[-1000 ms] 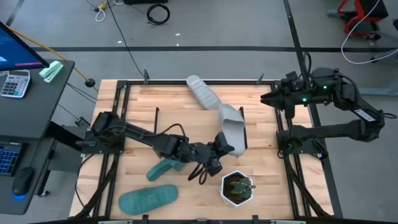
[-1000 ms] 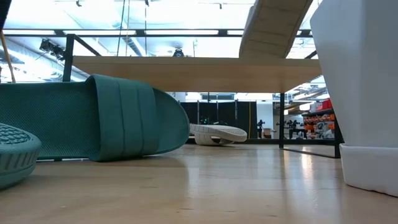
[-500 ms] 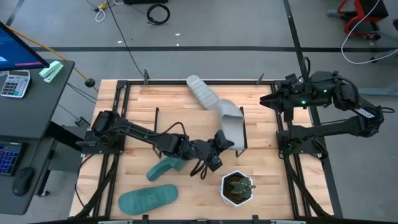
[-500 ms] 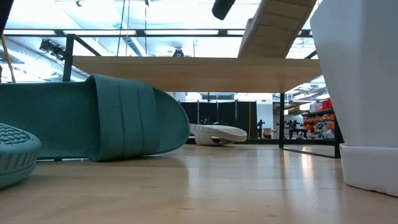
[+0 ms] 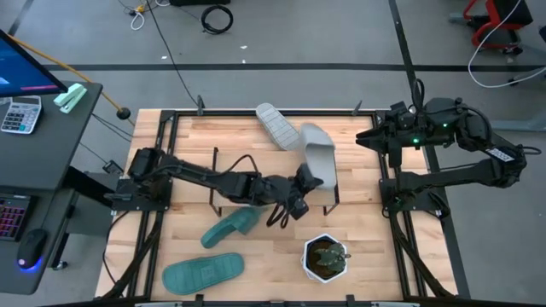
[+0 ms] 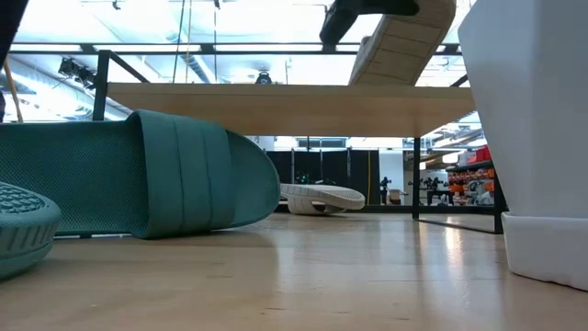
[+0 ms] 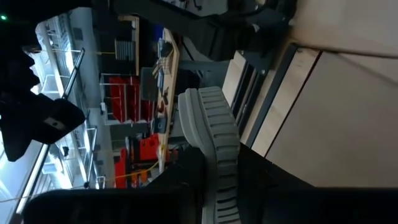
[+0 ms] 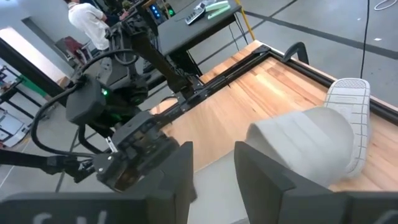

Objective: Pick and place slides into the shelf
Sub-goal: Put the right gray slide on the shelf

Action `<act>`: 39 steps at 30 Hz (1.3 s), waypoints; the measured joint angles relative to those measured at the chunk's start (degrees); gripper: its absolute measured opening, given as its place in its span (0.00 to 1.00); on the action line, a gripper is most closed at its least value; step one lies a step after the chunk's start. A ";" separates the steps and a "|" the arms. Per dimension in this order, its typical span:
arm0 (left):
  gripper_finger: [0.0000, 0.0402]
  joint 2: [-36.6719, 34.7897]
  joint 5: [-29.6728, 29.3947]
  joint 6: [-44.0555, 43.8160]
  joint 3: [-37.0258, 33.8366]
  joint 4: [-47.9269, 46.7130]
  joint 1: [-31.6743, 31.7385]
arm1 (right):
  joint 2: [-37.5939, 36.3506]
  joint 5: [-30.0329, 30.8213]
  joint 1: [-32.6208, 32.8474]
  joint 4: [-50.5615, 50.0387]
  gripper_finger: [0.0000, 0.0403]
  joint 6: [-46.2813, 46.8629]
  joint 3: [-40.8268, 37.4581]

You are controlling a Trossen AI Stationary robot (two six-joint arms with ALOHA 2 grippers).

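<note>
My left gripper (image 5: 306,182) reaches over the shelf (image 6: 276,97), shut on a light grey slide (image 5: 317,159). That slide shows tilted above the shelf board in the low view (image 6: 404,37). A second grey slide (image 5: 277,124) lies on the table near its far edge. Two teal slides (image 5: 230,227) (image 5: 203,273) rest on the table at the near left, one flat and one tipped on its side. At the table's right edge my right gripper (image 8: 214,168) is held high, open, with nothing between its fingers. My left gripper pinches the grey slide's near end (image 7: 219,177) between its two fingers, coming nearly level from the table's left. The slide is lifted clear and slants above the shelf top, its ribbed sole (image 6: 395,46) turned downward and its far end (image 5: 312,131) toward the table's far edge.
A white pot with a small plant (image 5: 326,257) stands near the front edge, right of the teal slides. The shelf's black wire legs (image 5: 213,166) rise from the table. A desk with a calculator (image 5: 19,113) sits beyond the left edge.
My left gripper has carried the grey slide toward the table's far edge and a little lower, over the shelf. In the low view the gripper has come into sight at the top beside the slide. The slide stays lifted and tilted.
</note>
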 joint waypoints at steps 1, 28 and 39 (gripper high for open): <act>0.15 0.00 0.15 0.16 0.00 0.00 0.46 | 0.00 0.00 0.00 -0.01 0.31 0.00 0.00; 0.15 0.36 5.61 -7.44 0.00 -5.17 3.14 | 0.02 0.02 0.00 0.11 0.31 -1.16 0.01; 0.15 0.37 8.72 -12.21 0.02 -8.63 3.22 | 0.02 0.02 -0.01 0.11 0.31 -1.16 0.02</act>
